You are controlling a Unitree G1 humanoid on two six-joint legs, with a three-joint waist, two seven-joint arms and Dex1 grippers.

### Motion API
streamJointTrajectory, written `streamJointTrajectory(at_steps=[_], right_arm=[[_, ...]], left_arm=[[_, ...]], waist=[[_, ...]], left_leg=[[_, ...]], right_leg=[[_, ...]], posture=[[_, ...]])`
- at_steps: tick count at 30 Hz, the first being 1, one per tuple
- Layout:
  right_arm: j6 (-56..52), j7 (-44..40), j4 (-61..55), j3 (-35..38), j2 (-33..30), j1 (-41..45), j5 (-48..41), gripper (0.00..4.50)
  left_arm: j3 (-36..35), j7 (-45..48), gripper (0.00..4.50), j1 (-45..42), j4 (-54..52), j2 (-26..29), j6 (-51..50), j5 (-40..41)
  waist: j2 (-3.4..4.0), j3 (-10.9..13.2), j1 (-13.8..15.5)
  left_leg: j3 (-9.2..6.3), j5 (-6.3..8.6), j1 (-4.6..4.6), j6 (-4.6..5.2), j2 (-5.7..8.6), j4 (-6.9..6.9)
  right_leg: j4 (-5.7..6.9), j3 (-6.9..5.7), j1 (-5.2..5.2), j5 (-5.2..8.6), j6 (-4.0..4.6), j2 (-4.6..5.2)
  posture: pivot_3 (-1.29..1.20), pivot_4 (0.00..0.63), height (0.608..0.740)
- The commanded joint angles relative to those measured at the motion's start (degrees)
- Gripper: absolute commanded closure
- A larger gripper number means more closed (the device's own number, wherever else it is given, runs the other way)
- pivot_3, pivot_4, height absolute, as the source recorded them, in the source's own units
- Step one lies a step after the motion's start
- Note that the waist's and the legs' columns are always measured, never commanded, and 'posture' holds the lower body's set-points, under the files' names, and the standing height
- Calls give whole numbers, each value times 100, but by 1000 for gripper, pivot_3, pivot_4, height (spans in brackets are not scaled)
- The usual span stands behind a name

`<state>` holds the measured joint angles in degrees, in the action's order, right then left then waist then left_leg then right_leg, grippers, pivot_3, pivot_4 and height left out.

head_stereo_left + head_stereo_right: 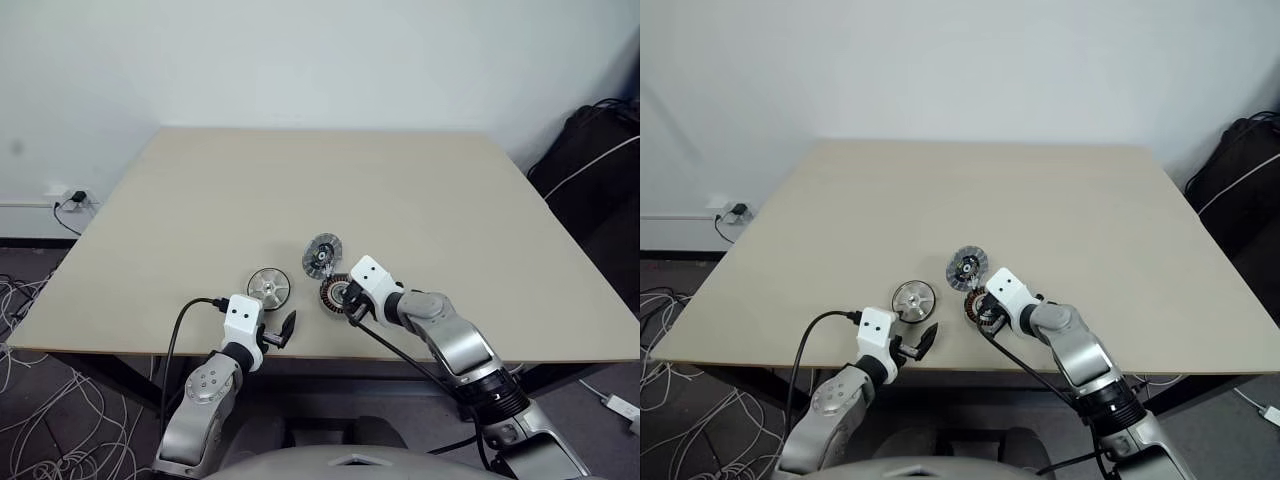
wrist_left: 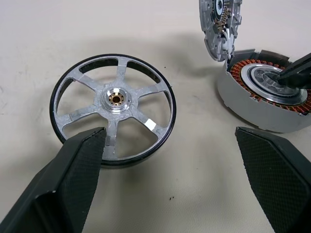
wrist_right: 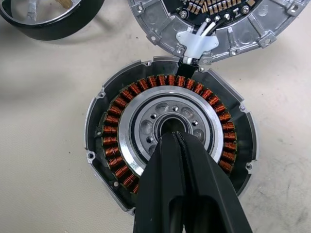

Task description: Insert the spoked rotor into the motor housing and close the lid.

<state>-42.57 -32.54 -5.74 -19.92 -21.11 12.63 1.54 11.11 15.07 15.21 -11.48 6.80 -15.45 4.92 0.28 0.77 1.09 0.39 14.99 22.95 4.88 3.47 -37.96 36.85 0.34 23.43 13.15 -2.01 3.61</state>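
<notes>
The motor housing (image 3: 167, 141), a round grey shell ringed with copper-brown windings around a silver centre, is lying flat and open-faced on the desk (image 1: 330, 190) near its front edge. Its lid (image 1: 322, 257), a round silver plate, is standing tilted up just behind the housing, joined to it by white wires. The spoked rotor (image 2: 114, 108), a silver six-spoked wheel with a dark rim and raised hub, is lying flat just left of the housing, apart from it.
</notes>
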Motion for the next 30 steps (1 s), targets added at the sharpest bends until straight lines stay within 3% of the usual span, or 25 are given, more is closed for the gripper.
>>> streamJointTrajectory(at_steps=[1, 30], right_arm=[[-6, -14, -195, -10, 9, 35, -36, 4448], [64, 34, -79, -91, 196, 295, 15, 4448]], left_arm=[[-6, 12, 0, -64, -65, -25, 111, 22], [-14, -25, 0, -47, -62, -64, 148, 23]], waist=[[0, 0, 0], [0, 0, -1]], left_leg=[[0, 0, 0, 0, 0, 0], [0, 0, 0, 0, 0, 0]], right_leg=[[0, 0, 0, 0, 0, 0], [0, 0, 0, 0, 0, 0]], posture=[[0, 0, 740], [0, 0, 740]])
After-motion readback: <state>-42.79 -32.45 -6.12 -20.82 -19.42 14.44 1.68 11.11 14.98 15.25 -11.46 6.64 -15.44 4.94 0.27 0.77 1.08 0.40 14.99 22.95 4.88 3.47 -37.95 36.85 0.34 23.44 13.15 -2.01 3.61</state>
